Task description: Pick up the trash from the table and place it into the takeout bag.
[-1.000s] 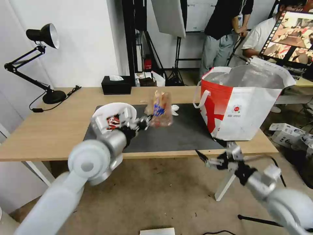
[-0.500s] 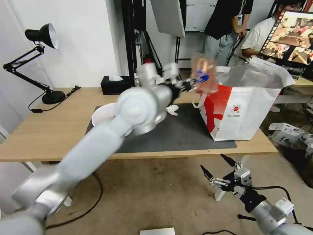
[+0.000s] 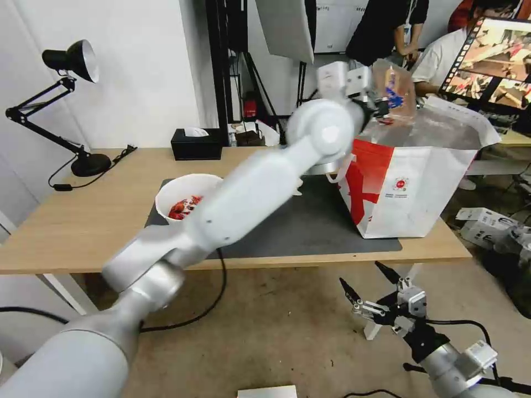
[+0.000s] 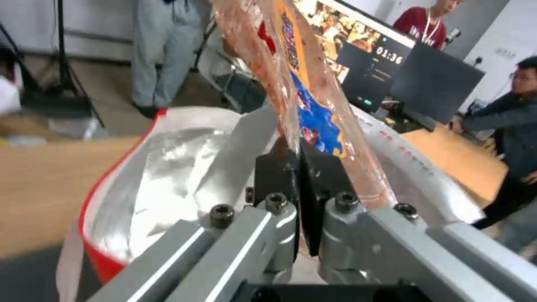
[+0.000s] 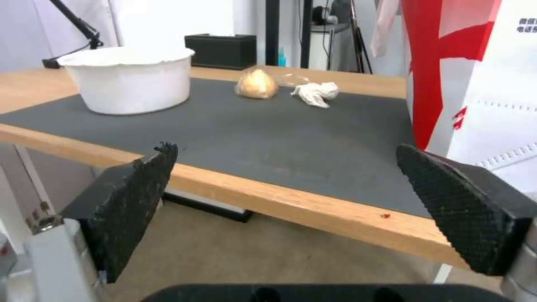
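My left pincer (image 3: 381, 105) has travelled from above the dark mat up and across to the open mouth of the takeout bag (image 3: 412, 188), which stands at the right end of the counter (image 3: 83, 221). A second ago it was over the middle of the mat; now it hangs above the bag's near rim. Its jaws are clamped together on the lower edge of a clear printed plastic wrapper (image 4: 302, 84), seen in the left wrist view directly over the foil lining (image 4: 168, 176).

The wrapper is over the bag but not yet in it. In my judgement the carry is done and only the release is outstanding.

My right pincer (image 3: 370, 290) is parked in front of the counter's front edge, jaws wide apart and holding nothing.

Still on the counter:
- White bowl of crayfish shells (image 3: 185, 199) at the mat's left end.
- Wrapped bun (image 5: 257, 85) near the mat's far edge.
- Crumpled tissue (image 5: 315, 92) just beside the bun.

Roughly a quarter of the task is near completion.
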Robot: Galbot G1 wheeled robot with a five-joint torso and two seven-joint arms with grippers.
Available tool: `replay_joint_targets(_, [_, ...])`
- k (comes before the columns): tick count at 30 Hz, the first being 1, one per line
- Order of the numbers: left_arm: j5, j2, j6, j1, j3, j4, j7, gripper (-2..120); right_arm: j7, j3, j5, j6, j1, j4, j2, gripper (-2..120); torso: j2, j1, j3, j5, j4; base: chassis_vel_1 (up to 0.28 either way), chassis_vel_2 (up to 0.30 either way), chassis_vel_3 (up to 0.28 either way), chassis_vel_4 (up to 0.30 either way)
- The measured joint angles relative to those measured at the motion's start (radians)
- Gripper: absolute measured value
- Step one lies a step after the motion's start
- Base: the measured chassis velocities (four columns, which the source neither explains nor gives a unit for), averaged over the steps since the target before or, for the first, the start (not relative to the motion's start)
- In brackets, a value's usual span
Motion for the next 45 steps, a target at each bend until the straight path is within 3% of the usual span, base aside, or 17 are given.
replay_joint_targets(2, [0.047, 0.000, 0.000, 0.000, 0.015, 0.017, 0.035, 0, 0.000, -0.001, 0.000, 0.000, 0.001, 0.002, 0.003, 100, 0.000, 0.000, 0.000, 0.0000, 0.0001, 0.000, 0.000, 0.000, 0.000])
replay_joint_targets(5, [0.237, 0.003, -0.012, 0.003, 0.054, 0.076, 0.150, 1, 0.000, -0.002, 0.000, -0.001, 0.004, 0.005, 0.009, 100, 0.000, 0.000, 0.000, -0.0002, 0.0002, 0.000, 0.000, 0.000, 0.000])
replay_joint_targets(6, [0.237, 0.003, -0.012, 0.003, 0.054, 0.076, 0.150, 1, 0.000, -0.002, 0.000, -0.001, 0.004, 0.005, 0.009, 100, 0.000, 0.000, 0.000, -0.0002, 0.0002, 0.000, 0.000, 0.000, 0.000])
replay_joint_targets(9, [0.359, 0.012, -0.007, 0.002, 0.090, 0.096, 0.226, 13, 0.000, -0.001, 0.002, -0.002, 0.006, 0.005, 0.009, 100, 0.000, 0.000, 0.000, -0.0002, 0.0001, 0.000, 0.000, 0.000, 0.000])
replay_joint_targets(18, [0.370, 0.010, 0.018, -0.010, 0.092, 0.102, 0.238, 44, 0.002, -0.002, 0.006, -0.005, 0.016, 0.005, 0.010, 100, 0.000, 0.000, 0.000, -0.0002, -0.0002, 0.000, 0.000, 0.000, 0.000])
replay_joint_targets(22, [0.301, 0.033, 0.021, 0.001, 0.042, 0.046, 0.179, 57, 0.006, -0.004, 0.008, -0.007, 0.031, 0.005, 0.010, 100, 0.000, 0.000, 0.000, -0.0003, -0.0003, 0.000, 0.000, 0.000, 0.000])
replay_joint_targets(25, [0.227, 0.120, 0.017, 0.063, -0.018, -0.103, 0.086, 73, 0.026, -0.008, 0.023, -0.015, 0.056, 0.006, 0.009, 100, 0.000, 0.000, 0.000, -0.0004, -0.0003, 0.000, 0.000, 0.000, 0.000])
replay_joint_targets(26, [0.227, 0.120, 0.017, 0.063, -0.018, -0.103, 0.086, 73, 0.026, -0.008, 0.023, -0.015, 0.056, 0.006, 0.009, 100, 0.000, 0.000, 0.000, -0.0004, -0.0003, 0.000, 0.000, 0.000, 0.000])
replay_joint_targets(28, [0.225, 0.206, -0.009, 0.127, -0.040, -0.202, 0.046, 83, 0.041, -0.011, 0.034, -0.026, 0.069, 0.007, 0.010, 100, 0.000, 0.000, 0.000, -0.0007, 0.0007, 0.000, 0.000, 0.000, 0.000])
replay_joint_targets(30, [0.240, 0.248, -0.027, 0.164, -0.043, -0.250, 0.041, 88, 0.046, -0.010, 0.037, -0.028, 0.074, 0.007, 0.013, 100, 0.000, 0.000, 0.000, -0.0010, 0.0011, 0.000, 0.000, 0.000, 0.000])
replay_joint_targets(32, [0.274, 0.331, -0.056, 0.238, -0.055, -0.343, 0.035, 97, 0.059, -0.006, 0.040, -0.029, 0.085, 0.004, 0.018, 100, 0.000, 0.000, 0.000, -0.0010, 0.0001, 0.000, 0.000, 0.000, 0.000])
replay_joint_targets(36, [0.310, 0.399, -0.085, 0.299, -0.076, -0.426, 0.038, 99, 0.075, -0.005, 0.043, -0.029, 0.094, -0.001, 0.018, 100, 0.000, 0.000, 0.000, -0.0006, -0.0004, 0.000, 0.000, 0.000, 0.000])
replay_joint_targets(38, [0.351, 0.482, -0.124, 0.403, -0.131, -0.521, 0.041, 100, 0.093, -0.002, 0.046, -0.029, 0.106, -0.008, 0.013, 100, 0.000, 0.000, 0.000, -0.0009, -0.0001, 0.000, 0.000, 0.000, 0.000])
replay_joint_targets(39, [0.351, 0.482, -0.124, 0.403, -0.131, -0.521, 0.041, 100, 0.093, -0.002, 0.046, -0.029, 0.106, -0.008, 0.013, 100, 0.000, 0.000, 0.000, -0.0009, -0.0001, 0.000, 0.000, 0.000, 0.000])
replay_joint_targets(41, [0.375, 0.567, -0.150, 0.526, -0.209, -0.608, 0.057, 100, 0.106, -0.002, 0.047, -0.028, 0.118, -0.011, 0.010, 100, 0.000, 0.000, 0.000, -0.0009, -0.0002, 0.000, 0.000, 0.000, 0.000])
replay_joint_targets(42, [0.375, 0.567, -0.150, 0.526, -0.209, -0.608, 0.057, 100, 0.106, -0.002, 0.047, -0.028, 0.118, -0.011, 0.010, 100, 0.000, 0.000, 0.000, -0.0009, -0.0002, 0.000, 0.000, 0.000, 0.000])
replay_joint_targets(45, [0.432, 0.703, -0.163, 0.794, -0.430, -0.760, 0.116, 100, 0.113, 0.000, 0.049, -0.026, 0.122, -0.007, 0.007, 100, 0.000, 0.000, 0.000, -0.0010, 0.0004, 0.000, 0.000, 0.000, 0.000])
